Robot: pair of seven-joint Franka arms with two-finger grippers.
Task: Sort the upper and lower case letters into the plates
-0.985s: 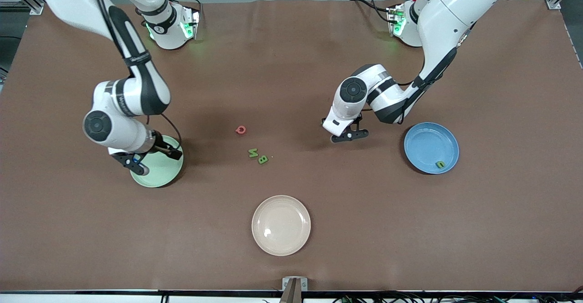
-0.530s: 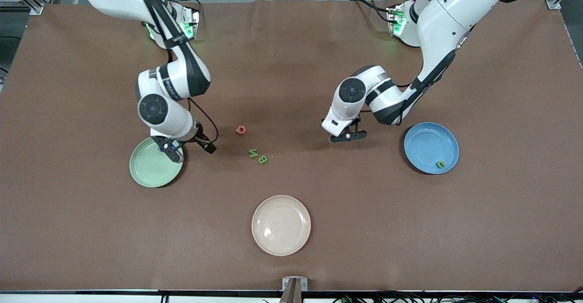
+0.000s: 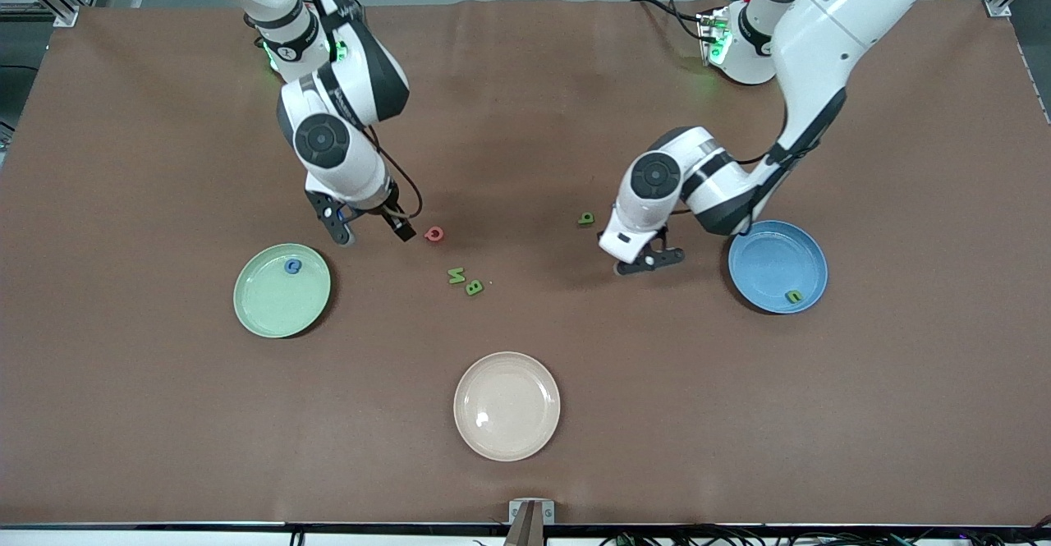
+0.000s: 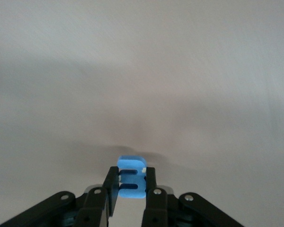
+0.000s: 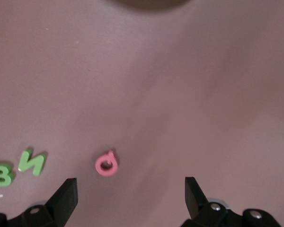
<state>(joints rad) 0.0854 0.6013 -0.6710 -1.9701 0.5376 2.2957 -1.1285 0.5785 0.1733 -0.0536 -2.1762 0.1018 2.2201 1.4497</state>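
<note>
I hold the left gripper (image 4: 128, 194) clamped on a blue letter (image 4: 131, 177) beside the blue plate (image 3: 759, 244) for sorting, while the right gripper (image 3: 371, 230), jaws apart, hangs by the red letter (image 3: 433, 235) to take it next.

The table (image 3: 903, 415) is covered by a matt brown cloth-like sheet, faintly creased near the edge where the arm bases stand. The mint green plate (image 3: 263, 312), sky blue plate (image 3: 768, 242) and cream plate (image 3: 507, 439) look like smooth plastic (the cream one carries a small bright glint). The blue letter (image 4: 131, 182) in the left wrist view and the red letter (image 5: 106, 165) look matt, like soft foam. Both arms have glossy white shells with black joints.
</note>
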